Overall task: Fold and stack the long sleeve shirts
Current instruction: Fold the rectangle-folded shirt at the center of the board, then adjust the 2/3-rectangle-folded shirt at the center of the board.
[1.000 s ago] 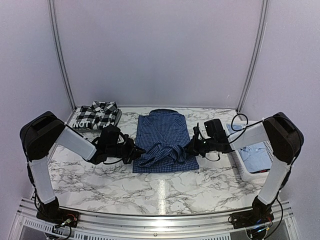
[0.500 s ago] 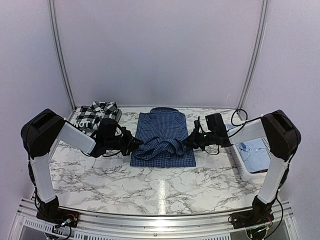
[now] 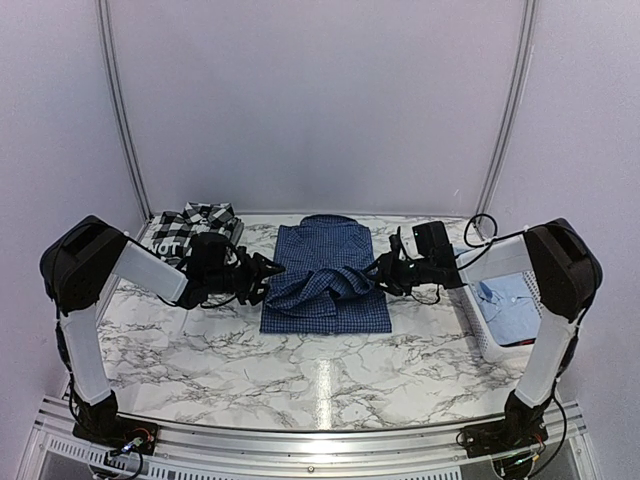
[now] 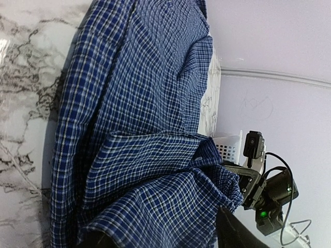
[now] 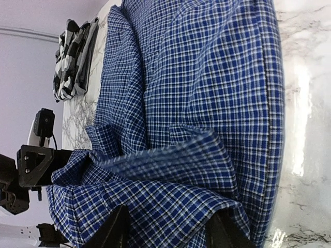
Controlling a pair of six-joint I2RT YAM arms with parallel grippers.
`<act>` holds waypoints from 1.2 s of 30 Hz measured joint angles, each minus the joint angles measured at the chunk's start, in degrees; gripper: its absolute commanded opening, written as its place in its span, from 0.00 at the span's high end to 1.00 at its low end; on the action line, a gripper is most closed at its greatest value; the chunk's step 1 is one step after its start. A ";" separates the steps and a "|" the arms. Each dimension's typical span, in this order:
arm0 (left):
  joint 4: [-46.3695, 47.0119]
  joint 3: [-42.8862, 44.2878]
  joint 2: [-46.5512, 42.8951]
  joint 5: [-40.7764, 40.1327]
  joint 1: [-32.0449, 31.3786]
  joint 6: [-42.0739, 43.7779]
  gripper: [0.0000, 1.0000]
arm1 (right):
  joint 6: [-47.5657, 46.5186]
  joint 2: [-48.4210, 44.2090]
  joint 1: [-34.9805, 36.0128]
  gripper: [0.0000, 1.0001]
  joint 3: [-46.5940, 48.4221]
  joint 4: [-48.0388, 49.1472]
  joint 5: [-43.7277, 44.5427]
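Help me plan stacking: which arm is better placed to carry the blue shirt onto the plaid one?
Probably left. The plaid shirt lies far left, close to the left fingers; the right fingers sit beyond the blue shirt.

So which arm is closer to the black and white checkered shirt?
Left. The left gripper hangs just beside the plaid shirt; the right gripper is on the far side of the dark blue shirt.
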 measured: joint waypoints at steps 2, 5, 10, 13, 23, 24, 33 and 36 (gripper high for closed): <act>-0.15 0.42 0.00 0.42 0.50 0.70 0.29 | -0.57 -0.42 -0.28 0.46 0.02 -0.96 0.31; -0.37 1.38 0.02 1.14 1.20 1.97 0.25 | -1.44 -1.75 -0.50 0.39 0.09 -2.51 1.16; -0.61 3.41 0.22 2.25 1.73 3.21 0.21 | -3.26 -4.72 -0.57 0.30 0.22 -4.33 3.17; -0.68 4.66 0.66 3.23 1.88 3.23 0.21 | -4.37 -6.14 -0.59 0.30 0.46 -4.98 4.20; -1.18 5.73 2.86 4.07 3.15 -0.98 0.20 | -13.92 -13.14 5.46 0.47 0.52 -9.05 12.26; -1.20 5.73 3.10 4.04 3.23 -1.36 0.20 | -15.10 -13.79 7.19 0.51 0.52 -9.51 12.92; -1.79 6.80 4.48 4.04 3.39 -3.32 0.20 | -22.36 -13.35 18.71 0.83 0.57 -12.96 18.45; -1.84 6.95 4.48 4.04 3.41 -3.65 0.20 | -23.71 -11.02 20.68 0.85 1.11 -14.40 21.05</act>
